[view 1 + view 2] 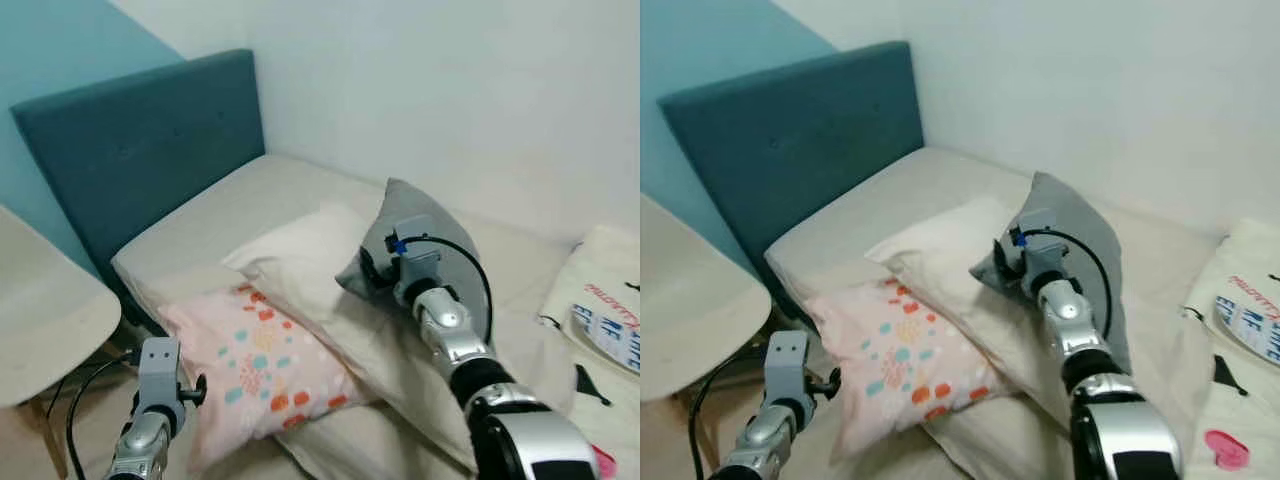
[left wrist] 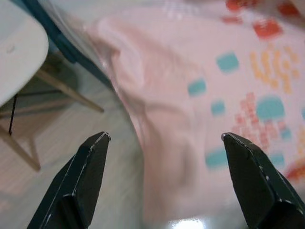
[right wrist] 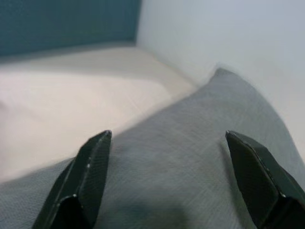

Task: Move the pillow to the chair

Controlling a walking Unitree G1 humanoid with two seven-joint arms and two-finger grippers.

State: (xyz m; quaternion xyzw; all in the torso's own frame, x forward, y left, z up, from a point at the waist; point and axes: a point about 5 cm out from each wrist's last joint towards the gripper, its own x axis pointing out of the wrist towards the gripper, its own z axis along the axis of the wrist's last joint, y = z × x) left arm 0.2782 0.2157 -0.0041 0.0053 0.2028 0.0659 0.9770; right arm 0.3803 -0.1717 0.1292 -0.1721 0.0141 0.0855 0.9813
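Observation:
Three pillows lie on the bed: a grey pillow [image 1: 412, 203] propped up at the middle, a cream pillow [image 1: 305, 250] under it, and a pink patterned pillow [image 1: 255, 360] hanging over the bed's near edge. My right gripper [image 3: 167, 136] is open against the grey pillow's lower corner, with grey fabric [image 3: 190, 162] between its fingers. Low beside the pink pillow [image 2: 224, 95], my left gripper [image 2: 164, 138] is open and holds nothing. The chair [image 1: 45, 310], with a cream seat and wooden legs, stands left of the bed.
A teal headboard [image 1: 140, 150] closes the bed's far left end, and a white wall runs behind. A white printed bag [image 1: 600, 300] lies on the bed at the right. Wooden floor [image 2: 71, 157] lies between chair and bed.

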